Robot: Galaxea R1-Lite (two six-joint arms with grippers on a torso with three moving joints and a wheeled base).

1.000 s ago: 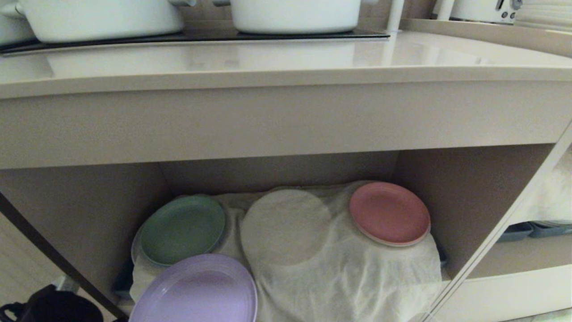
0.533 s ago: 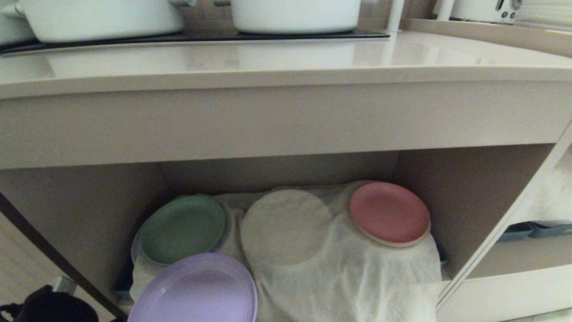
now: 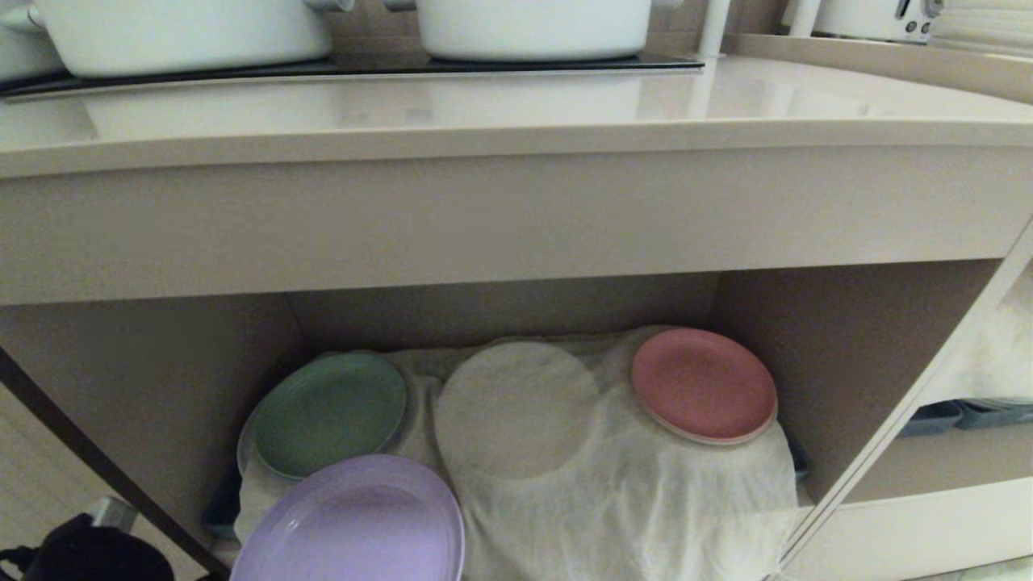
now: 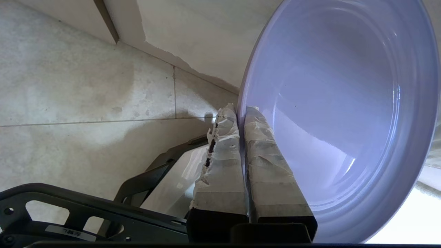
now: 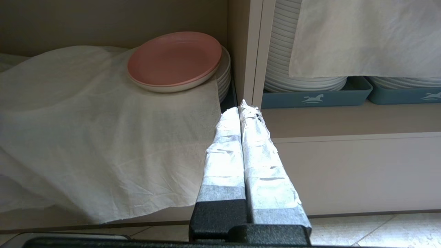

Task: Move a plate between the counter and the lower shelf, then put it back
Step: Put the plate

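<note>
I had the left pincer (image 4: 240,112) clamped on the rim of the lavender plate (image 3: 351,524), held just in front of the green plate (image 3: 331,413) at the lower shelf (image 3: 839,363); my right pincer (image 5: 240,109) was closed, empty.

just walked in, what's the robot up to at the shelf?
The left gripper has its fingers clamped on the rim of the lavender plate, holding it at the front left of the lower shelf, in front of the green plate. The pink plate sits on the white cloth at the right. The counter above carries white pots. The right gripper is idle, shut, outside the shelf.
</note>
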